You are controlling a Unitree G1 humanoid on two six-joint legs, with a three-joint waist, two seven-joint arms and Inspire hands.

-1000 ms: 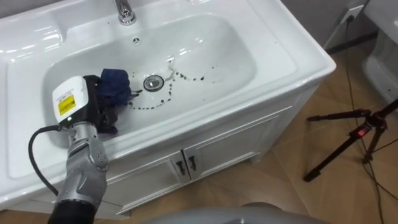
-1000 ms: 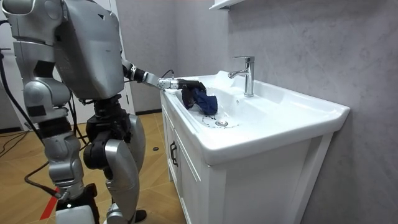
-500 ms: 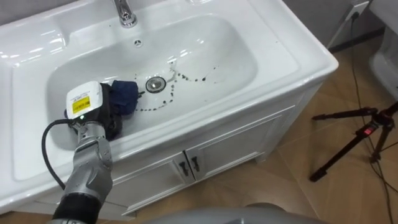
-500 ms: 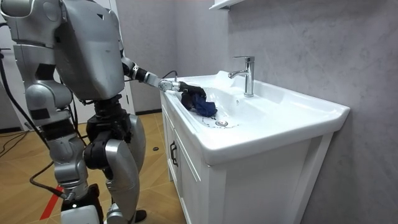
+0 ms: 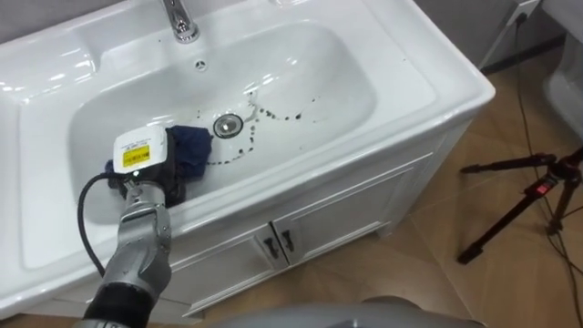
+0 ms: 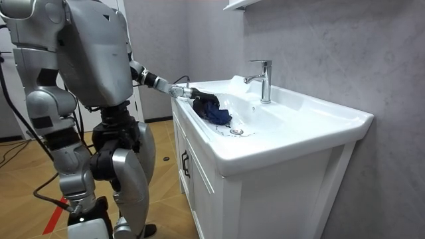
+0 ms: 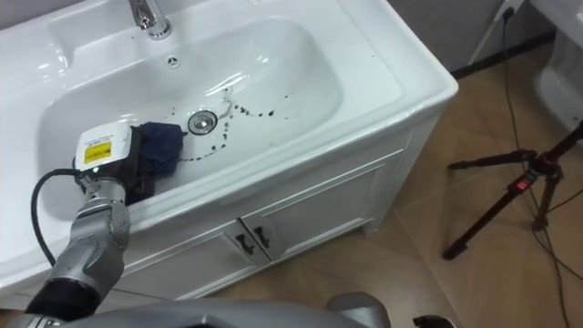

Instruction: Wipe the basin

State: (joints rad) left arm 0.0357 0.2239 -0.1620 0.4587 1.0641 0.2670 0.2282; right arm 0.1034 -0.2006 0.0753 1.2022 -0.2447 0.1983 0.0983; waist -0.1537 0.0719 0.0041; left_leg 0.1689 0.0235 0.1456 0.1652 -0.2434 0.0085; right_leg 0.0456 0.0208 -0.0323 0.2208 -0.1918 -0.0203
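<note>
Basin (image 5: 310, 64) with dark specks (image 5: 291, 116) beside the drain (image 5: 226, 125); my left hand (image 5: 150, 169) clenches the blue cloth (image 5: 193, 148). A slack grip might drop it, leaving specks.

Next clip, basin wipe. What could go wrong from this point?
1. Most dark specks lie on the far side of the drain from the blue cloth; a short stroke could leave them in the basin.
2. Wiping across the drain could snag the cloth under the left robot hand, or push grime in.
</note>
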